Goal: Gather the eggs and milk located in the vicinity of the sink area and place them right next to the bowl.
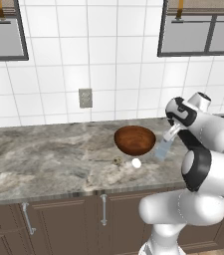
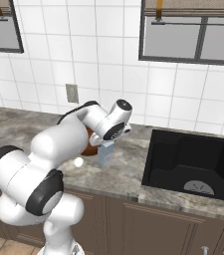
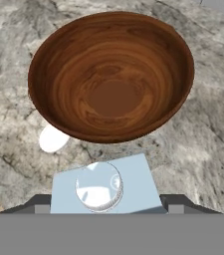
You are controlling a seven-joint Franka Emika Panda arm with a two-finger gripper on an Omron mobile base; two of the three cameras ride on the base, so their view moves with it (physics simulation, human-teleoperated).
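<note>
Milk [image 1: 163,148] is held tilted a little above the marble table [image 1: 44,154], just right of the bowl [image 1: 135,139] and near touching it, with the end effector [image 3: 103,209] over its top; the two fingers sit either side of the carton, clamped on it as far as the hand view shows. In that view the carton's round white cap [image 3: 99,186] lies just below the bowl's rim. An egg [image 1: 136,163] rests on the table in front of the bowl, close to it, and a small brownish lump [image 1: 117,161] lies just left of the egg. The black sink [image 2: 193,159] is well apart to the right. A wall outlet [image 1: 85,98] sits on the tiles behind.
</note>
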